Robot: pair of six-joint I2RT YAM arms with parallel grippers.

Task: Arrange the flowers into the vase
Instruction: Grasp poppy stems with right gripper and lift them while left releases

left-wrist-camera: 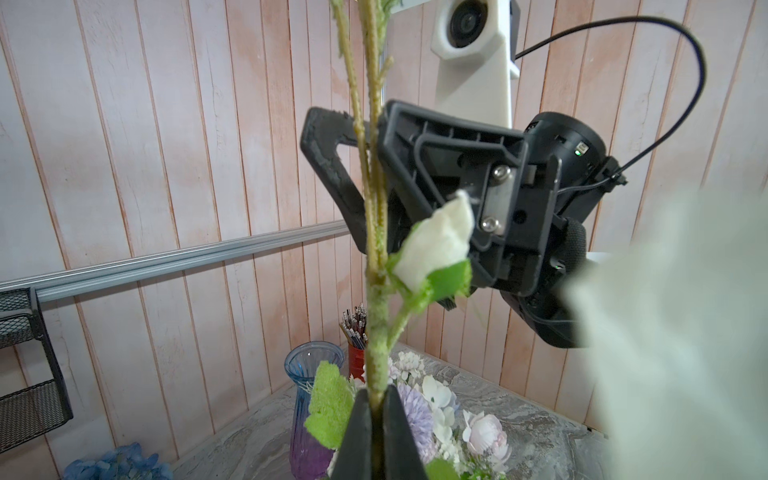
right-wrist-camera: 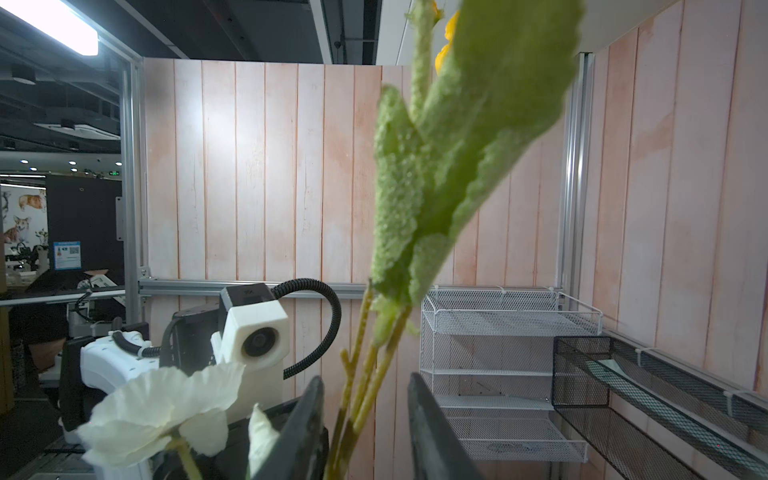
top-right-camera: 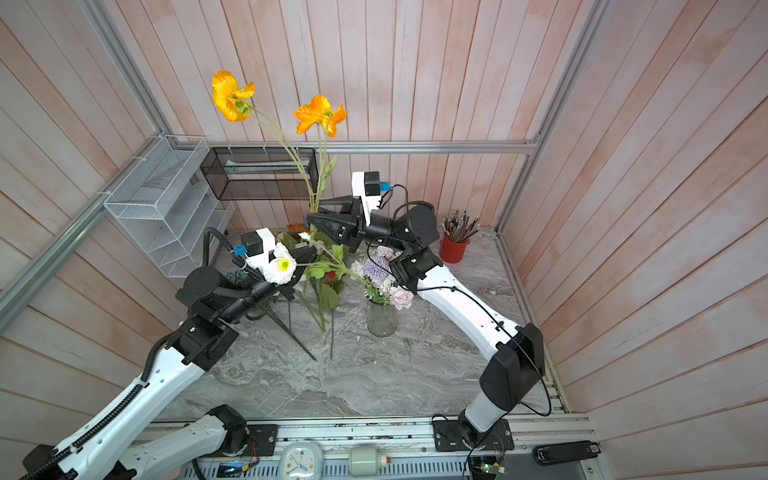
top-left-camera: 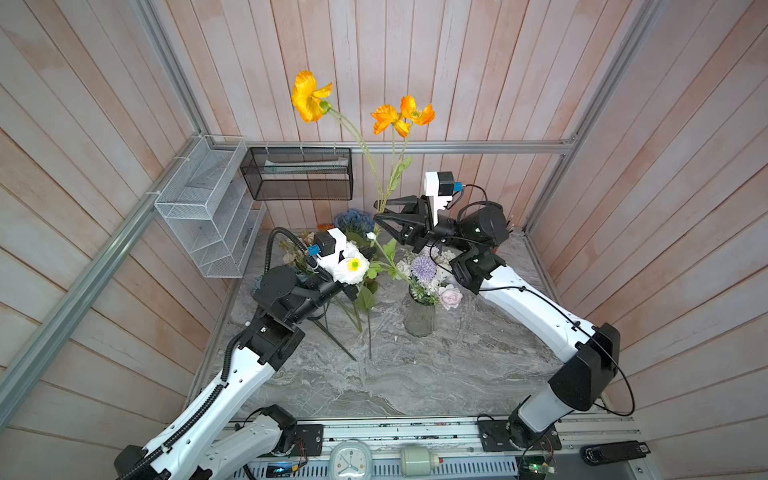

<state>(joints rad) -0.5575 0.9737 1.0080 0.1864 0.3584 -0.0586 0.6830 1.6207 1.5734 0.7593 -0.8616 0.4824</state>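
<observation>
The poppy spray point(top-left-camera: 376, 174) stands almost upright over the back of the surface point(top-left-camera: 415, 374), its orange heads point(top-left-camera: 309, 95) high against the wall boards. The left gripper point(left-wrist-camera: 376, 434) is pressed together on the thick lower stem, just under a white bud point(left-wrist-camera: 436, 241). The right gripper point(right-wrist-camera: 365, 419) sits higher, its jaws spread either side of the thin upper stems. A gap shows on both sides, so it pinches nothing yet.

From here the spray looks light but top-heavy. The stems seem springy and likely to sway, and the fabric petals would crush easily. The bare, fuzzy stem below the big leaf point(right-wrist-camera: 457, 145) seems the safest hold, never the leaf or heads.

The vase point(top-left-camera: 420, 320) stands near, on the right arm's side, and is crowded with lilac and pale pink blooms point(top-left-camera: 424, 268). Little of its mouth is free, so I expect the stem end will need threading in. The right forearm hangs close over those blooms. A white poppy head point(top-left-camera: 353, 266) crowds the left wrist camera. More flowers, a blue hydrangea point(top-left-camera: 355, 220) among them, lie beneath the left arm. A red pot of pencils point(top-right-camera: 454, 247) sits well apart in the corner.
</observation>
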